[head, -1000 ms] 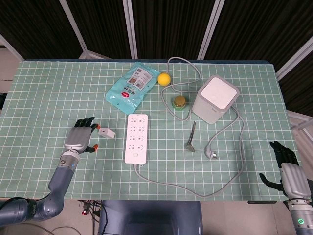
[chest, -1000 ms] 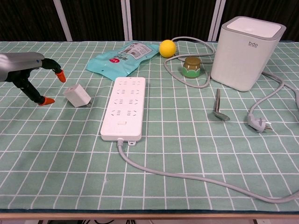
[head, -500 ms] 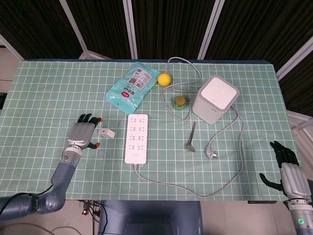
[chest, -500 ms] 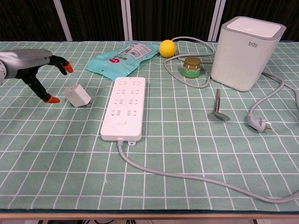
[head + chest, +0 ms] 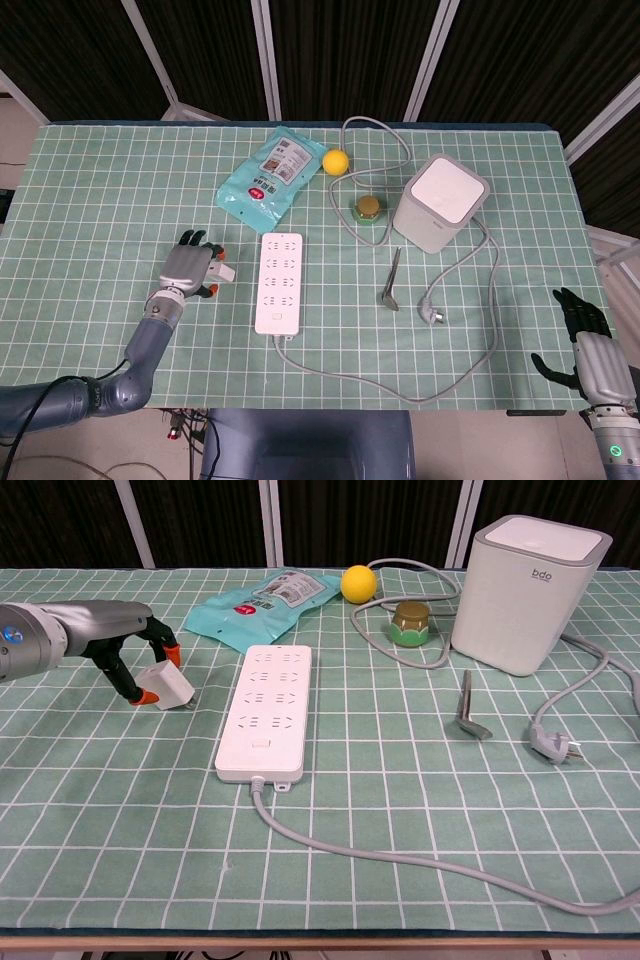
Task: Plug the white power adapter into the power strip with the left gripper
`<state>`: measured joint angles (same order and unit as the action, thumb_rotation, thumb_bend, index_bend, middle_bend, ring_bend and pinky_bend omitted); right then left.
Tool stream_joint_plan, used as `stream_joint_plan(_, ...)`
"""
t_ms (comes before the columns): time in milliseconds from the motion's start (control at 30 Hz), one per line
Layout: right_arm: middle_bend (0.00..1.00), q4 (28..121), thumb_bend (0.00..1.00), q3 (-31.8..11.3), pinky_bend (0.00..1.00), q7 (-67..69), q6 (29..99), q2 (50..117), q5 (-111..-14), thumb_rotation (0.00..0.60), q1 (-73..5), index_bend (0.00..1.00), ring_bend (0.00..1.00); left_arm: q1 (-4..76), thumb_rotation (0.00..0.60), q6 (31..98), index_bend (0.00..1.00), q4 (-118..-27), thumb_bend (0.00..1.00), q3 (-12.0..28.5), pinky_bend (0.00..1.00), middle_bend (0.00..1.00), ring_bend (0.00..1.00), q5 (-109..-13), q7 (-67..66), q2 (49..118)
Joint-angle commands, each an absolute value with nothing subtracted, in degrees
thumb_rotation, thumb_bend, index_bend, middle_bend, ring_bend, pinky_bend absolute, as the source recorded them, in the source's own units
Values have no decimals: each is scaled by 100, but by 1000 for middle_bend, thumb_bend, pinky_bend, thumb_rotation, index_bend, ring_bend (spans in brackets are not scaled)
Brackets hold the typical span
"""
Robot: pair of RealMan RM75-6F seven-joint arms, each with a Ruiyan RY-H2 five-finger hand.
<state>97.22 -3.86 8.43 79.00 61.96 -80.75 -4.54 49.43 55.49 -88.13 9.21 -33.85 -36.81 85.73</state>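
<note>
White power adapter (image 5: pixel 167 685) lies at left centre on the green checked surface (image 5: pixel 400 810), just left of the power strip (image 5: pixel 266 712). Left hand (image 5: pixel 128 658) brackets it, fingers apart, grasp unconfirmed; a firm pinch with prongs facing down should come first.

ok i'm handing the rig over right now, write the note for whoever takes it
Left hand: at the white power adapter, fingertips around it, nothing lifted; a firm grip cannot be confirmed.
Right hand: open, idle at the table's near right edge, holding nothing.
Adapter lies on the cloth just left of the white power strip, which lies flat with its sockets up.
Done: the reach to the adapter.
Left: grip it, lift, turn its prongs to a socket, press it in.
</note>
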Motion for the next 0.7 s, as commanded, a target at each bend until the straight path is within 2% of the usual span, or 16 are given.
stream_joint_plan(33, 0, 9721, 339, -389, 0, 841, 7897, 6198, -8067, 600, -456, 0, 0, 4975, 600, 5503, 364, -8724, 267, 922, 0, 335, 35, -3405, -3623, 8637)
stream_joint_plan(233, 0, 9723, 340, -394, 0, 827, 7902, 6201, -8060, 600, -455, 0, 0, 4981, 600, 5494, 382, -8647, 267, 914, 0, 356, 44, -3452, -3542, 8673)
stream_joint_plan(500, 0, 9722, 339, -397, 0, 818, 7907, 6209, -8055, 600, -452, 0, 0, 4973, 600, 5516, 451, -8583, 275, 893, 0, 437, 72, -3578, -3440, 8719)
stream_joint_plan(567, 0, 9724, 340, -400, 0, 818, 7909, 6209, -8053, 600, -451, 0, 0, 4975, 600, 5515, 487, -8558, 302, 881, 1, 478, 92, -3600, -3429, 8743)
stream_joint_plan(700, 0, 9730, 340, -400, 0, 812, 7918, 6208, -8055, 600, -447, 0, 0, 4947, 600, 5595, 553, -8528, 416, 888, 14, 548, 121, -3684, -3355, 8817)
